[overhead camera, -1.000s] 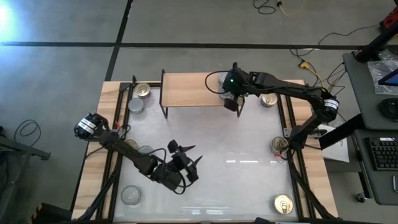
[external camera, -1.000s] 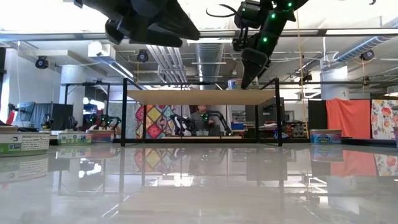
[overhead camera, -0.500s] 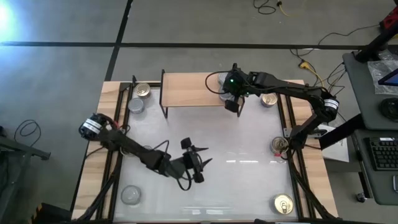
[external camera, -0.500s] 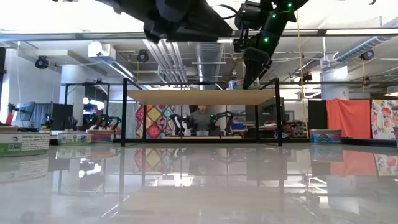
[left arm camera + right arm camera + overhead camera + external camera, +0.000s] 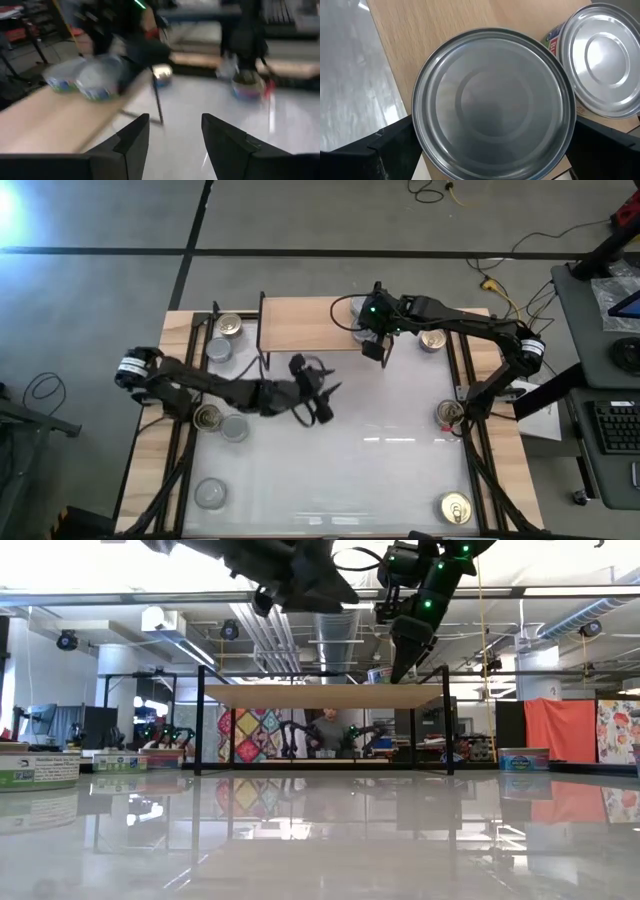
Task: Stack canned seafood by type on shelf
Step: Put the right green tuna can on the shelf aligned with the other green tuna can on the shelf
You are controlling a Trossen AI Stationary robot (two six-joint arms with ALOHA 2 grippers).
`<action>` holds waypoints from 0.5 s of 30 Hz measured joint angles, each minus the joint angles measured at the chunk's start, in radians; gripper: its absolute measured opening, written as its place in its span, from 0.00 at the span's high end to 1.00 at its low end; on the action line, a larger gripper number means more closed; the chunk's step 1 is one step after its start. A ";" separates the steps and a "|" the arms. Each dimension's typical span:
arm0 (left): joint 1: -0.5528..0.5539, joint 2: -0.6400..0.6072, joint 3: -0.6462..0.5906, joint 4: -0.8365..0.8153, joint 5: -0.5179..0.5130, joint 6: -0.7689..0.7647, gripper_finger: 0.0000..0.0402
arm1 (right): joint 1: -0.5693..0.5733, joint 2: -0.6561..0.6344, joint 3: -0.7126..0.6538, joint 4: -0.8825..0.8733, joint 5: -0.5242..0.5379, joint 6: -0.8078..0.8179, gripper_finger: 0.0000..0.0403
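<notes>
Readable writing is scarce: only a fragment of red lettering shows on the blue-and-green label of the second silver-lidded tin (image 5: 600, 65), too partial to read. The right end effector (image 5: 372, 345) sits over the shelf (image 5: 305, 325) at its 3 o'clock end, fingers straddling a plain silver-lidded tin (image 5: 494, 104); whether they clamp it I cannot tell. The left end effector (image 5: 318, 395), fingers apart and empty, has swung from mid-desk toward 12 o'clock, now near the shelf's front edge. Other tins lie around the desk (image 5: 380, 470) margins.
</notes>
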 joint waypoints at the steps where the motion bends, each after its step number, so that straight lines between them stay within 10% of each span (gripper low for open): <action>1: 0.023 0.004 -0.001 0.047 0.008 -0.021 0.59 | 0.000 0.000 0.000 0.004 0.000 0.000 0.01; 15: 0.355 0.108 0.000 0.329 0.393 0.012 0.60 | 0.000 0.000 -0.002 0.110 0.000 0.012 0.01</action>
